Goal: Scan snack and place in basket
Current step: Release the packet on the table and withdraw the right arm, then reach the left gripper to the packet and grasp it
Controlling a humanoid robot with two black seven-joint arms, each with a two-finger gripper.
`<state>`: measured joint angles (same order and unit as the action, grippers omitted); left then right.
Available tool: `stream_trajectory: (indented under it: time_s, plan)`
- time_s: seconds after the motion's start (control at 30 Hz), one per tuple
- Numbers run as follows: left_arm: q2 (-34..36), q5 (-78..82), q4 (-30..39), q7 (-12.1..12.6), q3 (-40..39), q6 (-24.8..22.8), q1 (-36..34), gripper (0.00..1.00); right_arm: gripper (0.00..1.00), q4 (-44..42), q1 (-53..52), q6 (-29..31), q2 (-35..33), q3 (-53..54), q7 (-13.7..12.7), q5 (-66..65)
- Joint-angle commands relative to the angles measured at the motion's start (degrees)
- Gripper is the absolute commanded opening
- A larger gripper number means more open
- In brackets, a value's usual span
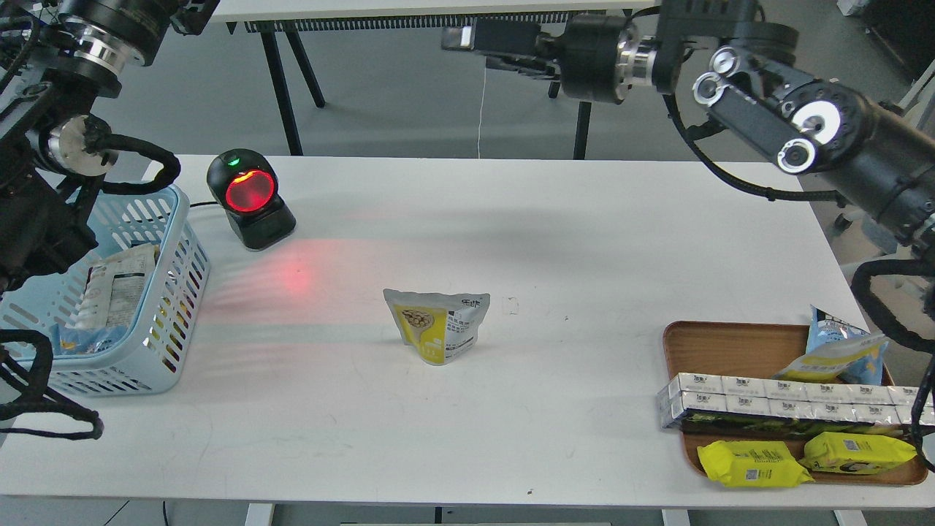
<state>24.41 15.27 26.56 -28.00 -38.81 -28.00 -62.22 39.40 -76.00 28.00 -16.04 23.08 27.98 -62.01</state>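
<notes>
While our left arm is hanging at the left edge of the view, its gripper is lying beyond the top corner, so we are not seeing its jaws at all. Just below it, the basket [172,292] is sitting at the table's left end, holding a few packets. Beside it, toward the back, the scanner [249,199] is glowing red and throwing red light across the table [570,241].

Near the middle, the snack [437,325] is standing upright on its base, apart from everything else, with nothing gripping it. We are judging it light, soft and crinkly, with slick film that may be slipping under a weak pinch; a push low down is likely to tip it. We are reckoning the flat sealed top edge the best place to pinch, since the bulging lower part may be giving way.

Farther right, our right gripper [456,36] is raised well above the table's back edge, holding nothing; it is showing side-on, so we cannot tell how far its jaws are parted. At the right end, the wooden tray [719,347] is carrying other packs.
</notes>
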Motion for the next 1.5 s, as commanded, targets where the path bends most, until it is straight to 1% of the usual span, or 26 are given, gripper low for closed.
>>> stream_trajectory:
  time_s: [0.0, 0.1, 0.23, 0.33, 0.43, 0.5, 0.6, 0.67, 0.73, 0.8, 0.9, 1.03, 1.17, 1.27, 1.4, 1.47]
  plan:
    - [0.46, -0.42, 0.33, 0.00, -5.03, 0.00, 0.60, 1.00, 1.00, -0.02, 2.51, 0.00, -4.78, 0.39, 0.02, 18.72]
    - [1.25, -0.16, 0.33, 0.00, -9.09, 0.00, 2.89, 1.00, 1.00, 0.24, 4.28, 0.00, -8.12, 0.56, 0.02, 29.11]
    - [2.13, -0.33, 0.33, 0.00, -12.07, 0.00, 3.42, 1.00, 1.00, 0.42, 5.68, 0.00, -10.50, 1.70, 0.02, 33.62]
    - [1.34, -0.16, 0.68, 0.00, -12.61, 0.00, 1.15, 1.00, 1.00, 0.42, 6.91, 0.00, -11.82, 3.28, 0.02, 33.80]
    - [-0.77, 1.25, 1.47, 0.00, -9.90, 0.00, -2.55, 1.00, 1.00, 0.59, 8.32, 0.00, -13.22, 5.13, 0.02, 33.80]
    - [-0.07, 1.69, 2.43, 0.00, -4.91, 0.00, -5.00, 1.00, 1.00, 0.59, 9.20, 0.00, -14.54, 6.18, 0.02, 33.80]
    - [2.91, 1.87, 5.07, 0.00, 6.15, 0.00, -12.37, 1.00, 1.00, 0.68, 10.78, 0.00, -16.30, 8.55, 0.02, 34.15]
    - [4.15, 2.13, 7.26, 0.00, 15.03, 0.00, -18.43, 1.00, 1.00, 0.77, 12.97, 0.00, -16.57, 10.66, 0.02, 35.72]
    - [4.33, 3.09, 9.37, 0.00, 25.92, 0.00, -26.42, 1.00, 1.00, 0.94, 16.39, 0.00, -16.48, 13.03, 0.02, 39.58]
    - [4.33, 4.76, 11.57, 0.00, 34.55, 0.00, -33.54, 1.00, 1.00, 1.38, 18.86, 0.00, -16.22, 14.53, 0.02, 42.66]
    - [4.33, 7.83, 15.70, 0.00, 43.09, 0.00, -41.11, 1.00, 1.00, 1.56, 21.06, 0.00, -16.13, 15.67, 0.02, 46.96]
    - [3.72, 17.83, 22.46, 0.00, 49.60, 0.00, -46.84, 1.00, 1.00, 1.38, 24.66, 0.00, -15.95, 15.85, 0.02, 55.66]
    - [0.82, 32.16, 32.74, 0.00, 57.24, 0.00, -49.92, 1.00, 1.00, 1.65, 27.13, 0.00, -15.86, 15.85, 0.02, 57.61]
    - [-0.15, 40.16, 40.56, 0.00, 67.07, 0.00, -51.42, 1.00, 1.00, 1.65, 28.01, 0.00, -15.78, 15.94, 0.02, 57.61]
    - [-2.35, 42.82, 48.74, 0.00, 78.42, 0.00, -54.05, 1.00, 1.00, 1.56, 28.36, 0.00, -15.78, 15.59, 0.02, 57.61]
    - [-2.88, 43.96, 51.21, 0.00, 80.54, 0.00, -54.32, 1.00, 1.00, 1.56, 28.71, 0.00, -15.78, 15.59, 0.02, 57.61]
